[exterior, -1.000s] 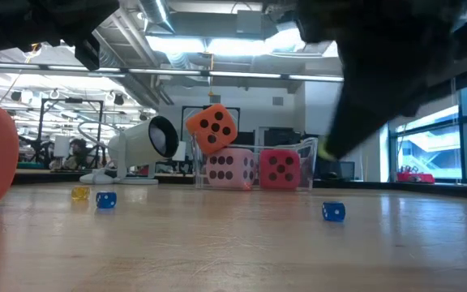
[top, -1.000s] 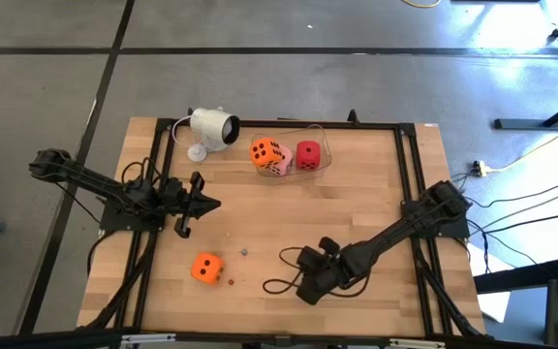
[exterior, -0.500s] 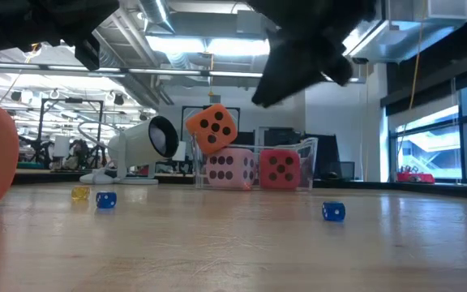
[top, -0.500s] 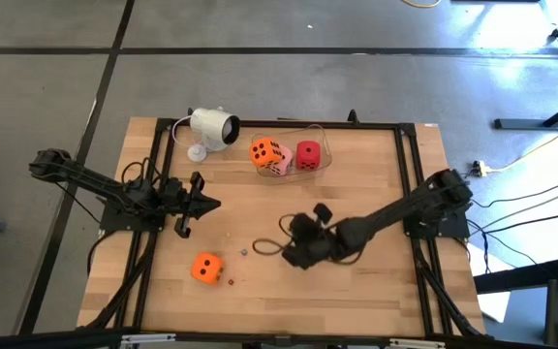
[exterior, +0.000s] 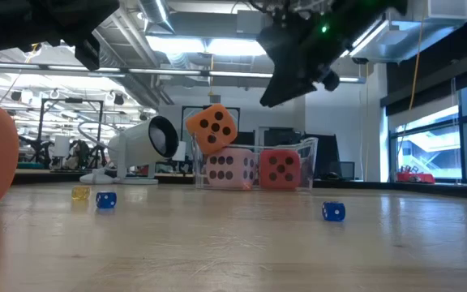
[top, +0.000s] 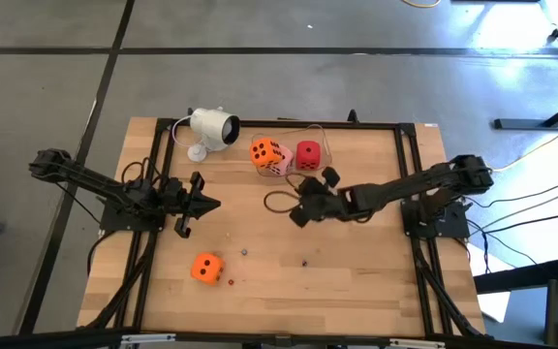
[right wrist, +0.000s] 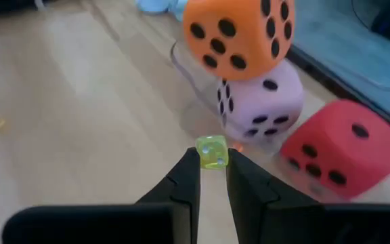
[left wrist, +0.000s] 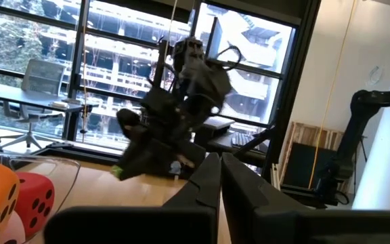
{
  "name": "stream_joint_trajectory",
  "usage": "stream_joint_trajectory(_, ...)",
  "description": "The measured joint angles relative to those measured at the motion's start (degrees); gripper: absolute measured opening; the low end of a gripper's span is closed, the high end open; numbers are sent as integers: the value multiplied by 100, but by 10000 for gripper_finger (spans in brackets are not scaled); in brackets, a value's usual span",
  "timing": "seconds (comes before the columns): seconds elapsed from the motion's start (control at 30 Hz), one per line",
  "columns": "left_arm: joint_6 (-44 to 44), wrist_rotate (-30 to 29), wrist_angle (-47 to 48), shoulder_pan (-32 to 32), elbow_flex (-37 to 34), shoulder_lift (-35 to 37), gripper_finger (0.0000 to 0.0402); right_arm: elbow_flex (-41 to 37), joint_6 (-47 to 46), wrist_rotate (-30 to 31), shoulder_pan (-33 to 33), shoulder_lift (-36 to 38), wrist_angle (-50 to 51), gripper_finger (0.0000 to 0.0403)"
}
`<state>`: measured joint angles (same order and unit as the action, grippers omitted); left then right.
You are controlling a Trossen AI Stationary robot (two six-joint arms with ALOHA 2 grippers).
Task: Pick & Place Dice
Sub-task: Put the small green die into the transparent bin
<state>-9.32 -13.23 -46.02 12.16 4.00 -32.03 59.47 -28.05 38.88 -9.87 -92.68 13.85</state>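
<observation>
Carrying: your right gripper (right wrist: pixel 212 175) pinches a tiny yellow die (right wrist: pixel 212 151).
Risk: loosen early and it misses the clear container (top: pixel 320 145).

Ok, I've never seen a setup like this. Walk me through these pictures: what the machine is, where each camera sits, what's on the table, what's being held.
It is a robot with two dark arms at a wooden table, each ending in a two-finger gripper. One camera looks straight down, one sits at table height, and one rides on each wrist.

The left gripper waits near the table's left side, shut and holding nothing. The right gripper is raised above the table near the clear tray and pinches a tiny yellow die.

In the tray sit a red die and a pink die, with an orange die on top. Another orange die lies alone on the table. A white camera stands at the back, and a few tiny coloured dice are scattered about.
</observation>
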Motion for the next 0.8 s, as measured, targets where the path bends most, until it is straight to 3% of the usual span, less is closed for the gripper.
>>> stream_joint_trajectory(0.2, 2, 2, -2, 0, -1, 2, 13, -324, 681, -377, 647, 14, -660, 55)
stream_joint_trajectory(0.4, 2, 0, -1, 0, 1, 2, 10, -408, 1062, -438, 1136, 4, -658, 55)
stream_joint_trajectory(0.6, 0, 2, 0, 0, 1, 1, 9, -501, 1246, -1006, 1628, 2, -658, 55)
stream_joint_trajectory(0.8, 1, 1, -2, 0, 1, 1, 13, -501, 1396, -1044, 1959, 2, -678, 55)
